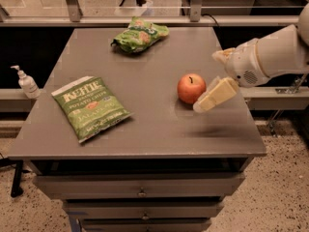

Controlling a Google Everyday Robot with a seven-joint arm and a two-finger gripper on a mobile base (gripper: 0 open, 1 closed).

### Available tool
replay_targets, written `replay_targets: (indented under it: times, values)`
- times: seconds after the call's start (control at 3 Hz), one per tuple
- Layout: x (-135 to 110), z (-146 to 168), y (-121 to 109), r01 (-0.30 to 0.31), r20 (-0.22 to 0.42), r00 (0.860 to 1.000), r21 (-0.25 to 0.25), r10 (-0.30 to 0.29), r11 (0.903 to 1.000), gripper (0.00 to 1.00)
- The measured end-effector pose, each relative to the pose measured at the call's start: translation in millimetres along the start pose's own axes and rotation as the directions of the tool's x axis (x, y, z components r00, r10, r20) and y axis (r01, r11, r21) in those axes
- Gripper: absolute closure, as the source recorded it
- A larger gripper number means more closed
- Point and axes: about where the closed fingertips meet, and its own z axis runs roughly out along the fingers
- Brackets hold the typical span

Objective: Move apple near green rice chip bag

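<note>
The red-orange apple (191, 88) stands on the grey table (145, 129), right of centre. The small wrinkly light-green rice chip bag (140, 34) lies at the table's far edge, well apart from the apple. My gripper (207, 82) reaches in from the right, just right of the apple and low over the table. It is open. Its lower cream finger (216, 95) lies right beside the apple's right side, and the upper finger (222, 56) is behind and above. It holds nothing.
A larger flat dark-green KETTLE bag (90, 106) lies on the table's left front. A hand-sanitiser pump bottle (27, 83) stands on a ledge left of the table. Drawers sit under the tabletop. A rail with metal posts runs behind the table.
</note>
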Motion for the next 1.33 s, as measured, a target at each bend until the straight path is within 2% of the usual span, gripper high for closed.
replay_targets:
  times: [0.67,1.0,1.33]
  values:
    - [5.7,41.0,0.4,-0.038,0.073,0.997,-0.024,0.04,0.999,0.0]
    - [8.5,54.3,-1.3,-0.075,0.095,0.992,-0.022,0.077,0.9969,0.26]
    - [9.4,58.3,-1.5,-0.094,0.107,0.99,-0.02,0.096,0.9954,0.49]
